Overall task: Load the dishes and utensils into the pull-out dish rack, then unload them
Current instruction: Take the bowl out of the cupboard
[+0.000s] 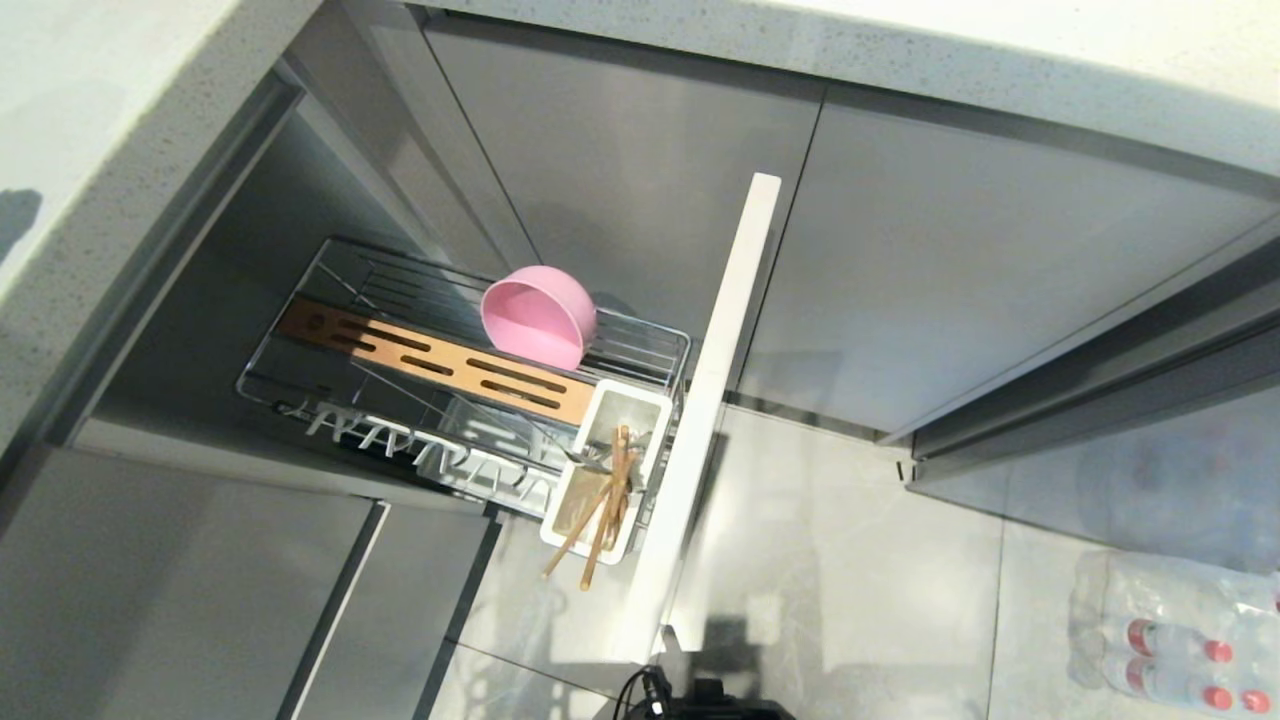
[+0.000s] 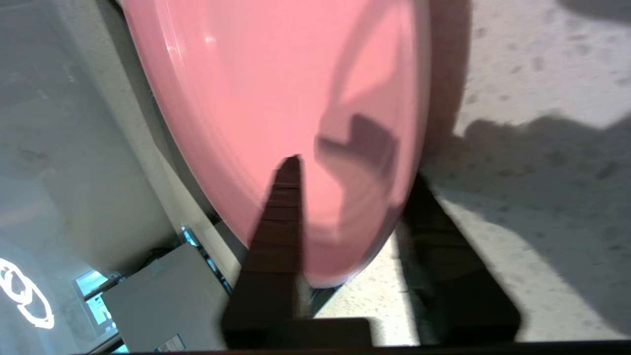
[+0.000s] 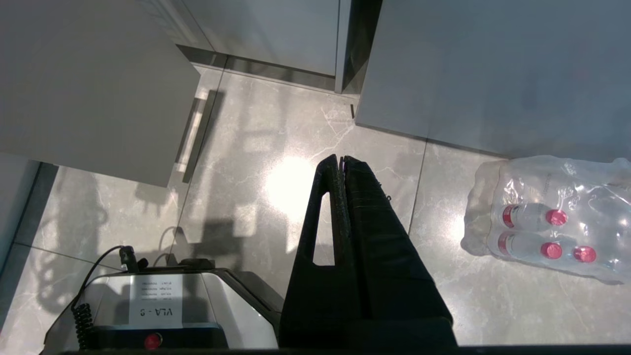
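Observation:
In the left wrist view the pink plate (image 2: 256,98) lies at the edge of a speckled countertop (image 2: 542,74). My left gripper (image 2: 355,170) is open around the plate's near rim, one finger (image 2: 286,207) over its face and the other beside its edge. The head view shows the pull-out dish rack (image 1: 660,335) drawn out, with neither arm in sight. The pink bowl (image 1: 535,315) rests on its side in the wire basket. The chopsticks (image 1: 600,510) and the spoon (image 1: 585,460) stand in the white utensil cup (image 1: 640,410). My right gripper (image 3: 341,159) hangs shut over the floor.
The rack's pale front panel (image 1: 710,400) juts into the room, with the wooden strip (image 1: 440,365) and white pronged tray (image 1: 430,450) behind it. A wrapped pack of water bottles (image 1: 1170,640) lies on the floor at right. The robot's base (image 3: 148,305) sits below the right arm.

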### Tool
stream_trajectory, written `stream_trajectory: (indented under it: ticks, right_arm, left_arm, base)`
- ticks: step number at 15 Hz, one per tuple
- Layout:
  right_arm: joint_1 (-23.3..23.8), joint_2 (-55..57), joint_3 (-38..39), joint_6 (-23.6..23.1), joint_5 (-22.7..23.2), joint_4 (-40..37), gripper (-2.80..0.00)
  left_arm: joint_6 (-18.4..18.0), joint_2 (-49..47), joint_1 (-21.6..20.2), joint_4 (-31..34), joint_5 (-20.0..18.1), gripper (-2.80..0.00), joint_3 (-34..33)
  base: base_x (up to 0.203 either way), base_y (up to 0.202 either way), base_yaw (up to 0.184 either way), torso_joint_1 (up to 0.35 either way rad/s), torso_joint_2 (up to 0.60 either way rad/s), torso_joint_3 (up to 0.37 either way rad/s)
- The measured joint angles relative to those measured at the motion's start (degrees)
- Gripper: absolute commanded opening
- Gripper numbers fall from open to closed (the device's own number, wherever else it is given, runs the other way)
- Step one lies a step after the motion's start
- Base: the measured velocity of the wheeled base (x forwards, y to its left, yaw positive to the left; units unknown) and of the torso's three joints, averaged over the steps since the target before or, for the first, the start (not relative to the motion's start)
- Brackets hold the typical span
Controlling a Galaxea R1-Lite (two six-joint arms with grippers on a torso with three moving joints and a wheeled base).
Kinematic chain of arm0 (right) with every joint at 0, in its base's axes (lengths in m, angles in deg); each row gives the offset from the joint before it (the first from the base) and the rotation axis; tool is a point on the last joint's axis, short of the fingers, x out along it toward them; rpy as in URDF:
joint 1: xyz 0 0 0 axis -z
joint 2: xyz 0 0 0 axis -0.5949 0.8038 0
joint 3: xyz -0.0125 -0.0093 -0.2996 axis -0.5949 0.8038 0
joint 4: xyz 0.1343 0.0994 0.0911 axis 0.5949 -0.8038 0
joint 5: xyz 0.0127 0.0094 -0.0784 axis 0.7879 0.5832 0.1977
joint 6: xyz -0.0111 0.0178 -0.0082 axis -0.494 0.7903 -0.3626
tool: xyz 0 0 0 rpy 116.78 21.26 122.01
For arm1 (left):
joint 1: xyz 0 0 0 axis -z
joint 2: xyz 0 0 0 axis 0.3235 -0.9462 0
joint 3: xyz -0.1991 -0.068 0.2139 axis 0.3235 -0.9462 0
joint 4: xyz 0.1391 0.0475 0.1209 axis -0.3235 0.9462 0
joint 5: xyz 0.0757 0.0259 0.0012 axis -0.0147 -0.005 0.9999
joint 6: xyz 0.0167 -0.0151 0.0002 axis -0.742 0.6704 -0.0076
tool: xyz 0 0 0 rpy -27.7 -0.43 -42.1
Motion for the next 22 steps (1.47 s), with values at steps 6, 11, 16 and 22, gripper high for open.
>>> stream_trajectory:
  ticks: [6, 11, 16, 22]
  right_arm:
    - [0.0, 0.0, 0.0, 0.0, 0.0, 0.0, -2.80]
    - [0.0, 0.0, 0.0, 0.0, 0.0, 0.0, -2.80]
    - [0.0, 0.0, 0.0, 0.0, 0.0, 0.0, -2.80]
    - [0.0, 0.0, 0.0, 0.0, 0.0, 0.0, -2.80]
  left_arm:
    - [0.3, 0.7, 0.1, -0.6, -0.1, 0.00, 0.9]
    - [0.5, 3.3, 2.7, -0.6, -1.0, 0.00, 0.9]
    - [4.1, 8.5, 10.7, -3.9, -3.1, 0.00, 1.0]
    - [13.8, 16.2, 19.2, -21.1, -17.0, -2.80, -2.8]
  base:
    - [0.000, 0.000, 0.000, 0.000, 0.00, 0.000]
    - [0.000, 0.000, 0.000, 0.000, 0.00, 0.000]
    - [0.000, 0.000, 0.000, 0.000, 0.00, 0.000]
    - [0.000, 0.000, 0.000, 0.000, 0.00, 0.000]
